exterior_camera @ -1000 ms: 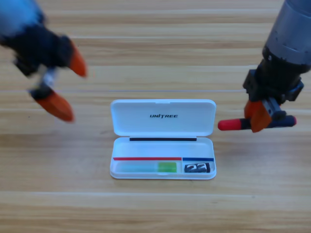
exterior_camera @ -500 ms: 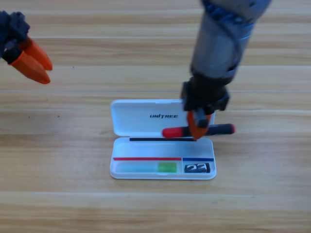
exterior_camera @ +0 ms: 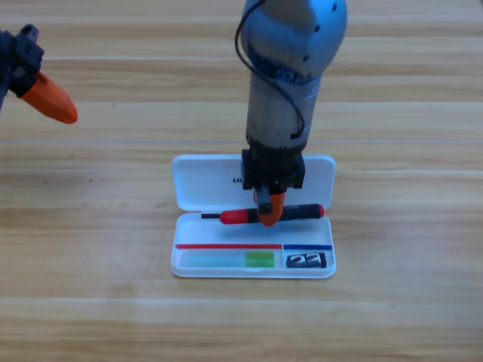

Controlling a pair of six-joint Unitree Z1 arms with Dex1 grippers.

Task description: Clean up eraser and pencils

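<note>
I see the right gripper (exterior_camera: 269, 213) in the middle of the frame, pointing down over the open white case (exterior_camera: 253, 259), its orange jaws clamped on the black pencil with the red cap (exterior_camera: 235, 216). That pencil is held level over the back of the case's tray, just by the hinge, red end toward the left. Along the front of the tray I see the pale green-and-white pencil (exterior_camera: 229, 260) lying flat in the long left compartment, and the eraser (exterior_camera: 306, 261) in the small right compartment. The lid stands open behind. My left gripper (exterior_camera: 47, 101) waits at the upper left edge of the frame, partly cut off; its jaws are shut.
</note>
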